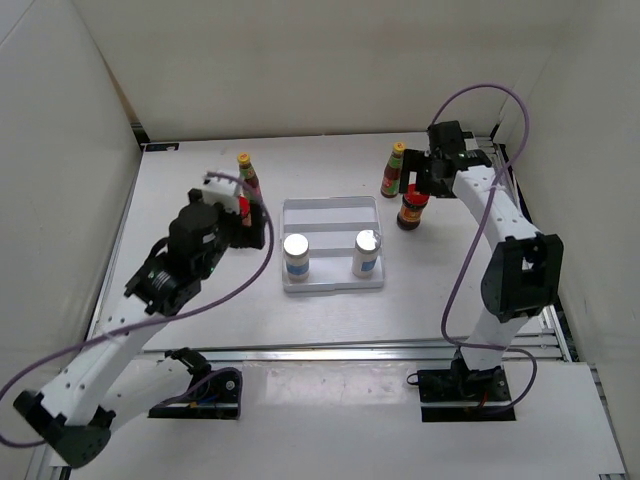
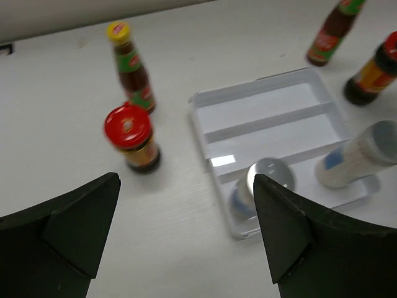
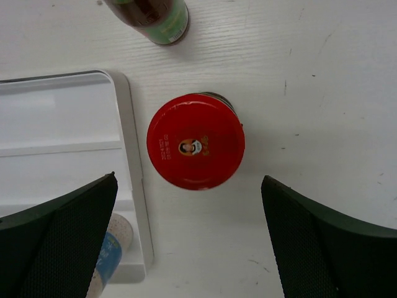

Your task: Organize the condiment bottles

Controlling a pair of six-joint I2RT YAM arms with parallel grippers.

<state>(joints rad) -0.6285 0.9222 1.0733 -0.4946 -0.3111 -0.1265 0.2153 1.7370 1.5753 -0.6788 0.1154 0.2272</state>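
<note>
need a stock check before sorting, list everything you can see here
slim bottles: two, red-brown with yellow caps and green necks, one on the table left of the tray, the other right of it
jars: two, dark with red lids, one right of the tray, the other left of it
shakers: two, white with silver tops, both upright in the tray's near compartment, the second to the right
tray: one, white, ridged, middle of the table
table: one, white
left tool: one, black, open and empty, near the left jar
right tool: one, black, open, over the right jar
</note>
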